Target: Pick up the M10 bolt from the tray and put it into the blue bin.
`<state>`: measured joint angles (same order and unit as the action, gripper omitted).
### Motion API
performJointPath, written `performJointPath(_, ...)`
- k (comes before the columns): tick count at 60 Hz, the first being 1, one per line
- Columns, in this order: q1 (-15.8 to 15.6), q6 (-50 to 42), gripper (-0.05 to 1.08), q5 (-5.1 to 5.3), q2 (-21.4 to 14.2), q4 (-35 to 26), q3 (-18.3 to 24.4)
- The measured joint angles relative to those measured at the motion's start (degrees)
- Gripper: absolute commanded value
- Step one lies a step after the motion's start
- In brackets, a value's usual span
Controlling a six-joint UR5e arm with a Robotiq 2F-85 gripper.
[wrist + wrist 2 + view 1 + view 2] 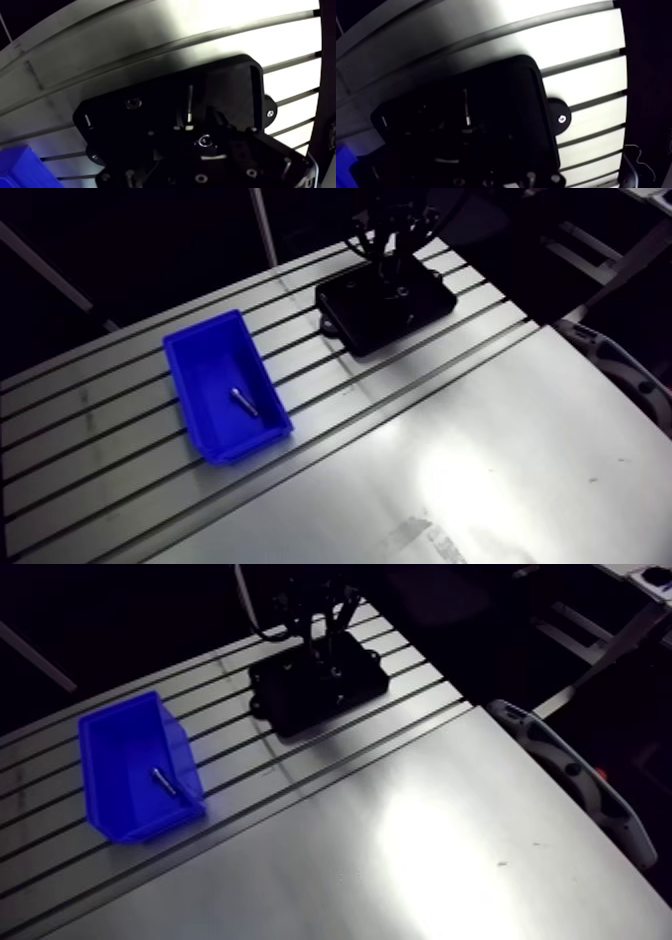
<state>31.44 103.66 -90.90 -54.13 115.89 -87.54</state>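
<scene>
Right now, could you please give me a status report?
Gripper over black tray. One bolt lies in blue bin; long bolt in tray. Nothing between tray and bin.

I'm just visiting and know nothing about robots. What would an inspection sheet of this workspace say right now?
Surface: slotted aluminium table, with glare on its plain part.
Job's things: blue bin with one bolt lying inside; black tray holding a long bolt and smaller parts.
Clutter: nothing seen.
Hand: the hand hangs low over the black tray; open or shut cannot be told.
Cables: one at the hand; a thin loose wire beyond the table's edge.
Surroundings: grey device beside the table's edge.
</scene>
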Motion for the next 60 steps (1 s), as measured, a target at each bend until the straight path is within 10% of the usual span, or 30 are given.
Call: performJointPath(60, -0.55, -0.26, 0.63, -0.20, 0.72, 0.08, -0.03)
